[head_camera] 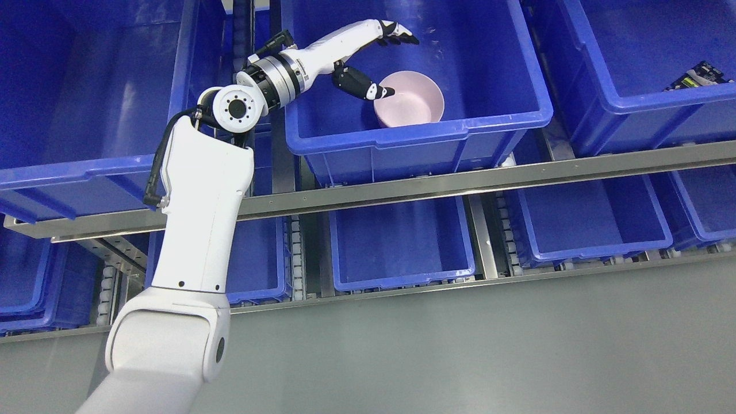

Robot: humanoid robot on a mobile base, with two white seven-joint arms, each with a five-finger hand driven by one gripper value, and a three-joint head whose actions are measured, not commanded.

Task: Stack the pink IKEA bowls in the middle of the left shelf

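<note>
White robot left arm [198,230] rises from the lower left and reaches into the middle blue bin [506,123] on the upper shelf rail [517,175]. Inside sits a pink bowl [409,99], upright near the bin's front wall. Left hand [368,57] is spread and holds nothing, thumb tip at the bowl's rim.

- The left hand [376,60] reaches into a blue bin [489,123] on the upper shelf, fingers [397,34] spread, thumb at the rim of a pink bowl [411,100].
- The bowl sits alone near the bin's front wall.
</note>
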